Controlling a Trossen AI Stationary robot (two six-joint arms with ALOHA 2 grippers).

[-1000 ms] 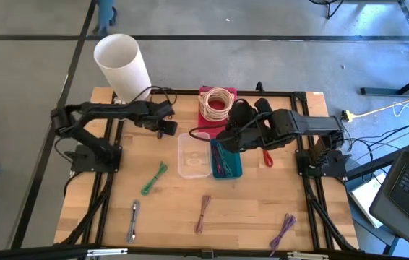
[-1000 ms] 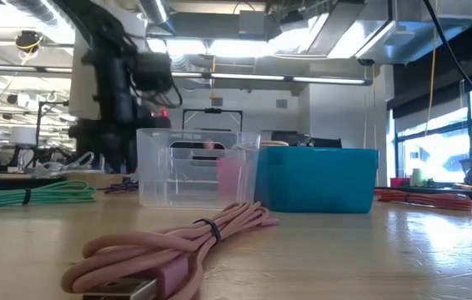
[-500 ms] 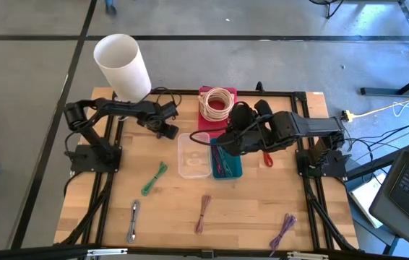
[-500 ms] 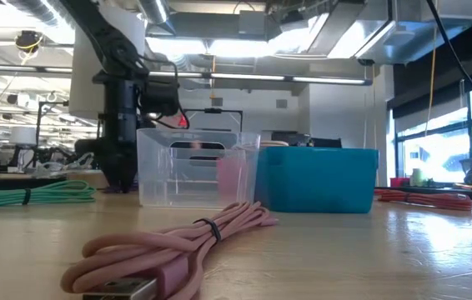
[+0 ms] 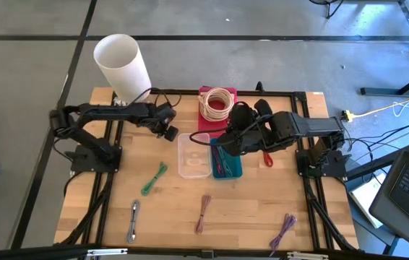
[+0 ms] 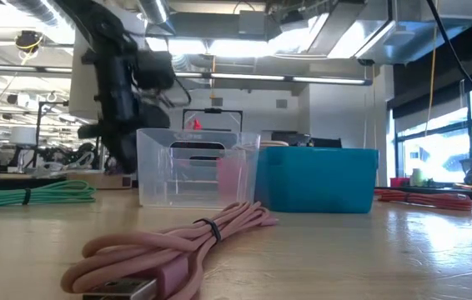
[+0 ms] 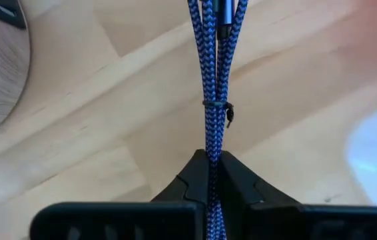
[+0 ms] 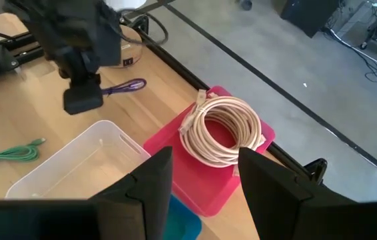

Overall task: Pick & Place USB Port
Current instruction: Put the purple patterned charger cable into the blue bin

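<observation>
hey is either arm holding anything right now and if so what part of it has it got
The left gripper holds a bundled blue braided cable, jaws shut on the bundle a little short of its small tie. The right gripper is open and holds nothing, above the bins.

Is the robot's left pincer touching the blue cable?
Touching. The left wrist view shows the left pincer shut on the blue braided cable, with the strands squeezed between its two dark fingers and running straight out from them.

Bare wood left of the clear bin [image 5: 192, 154] (teal bin [image 5: 227, 160] touching its right side).
</observation>
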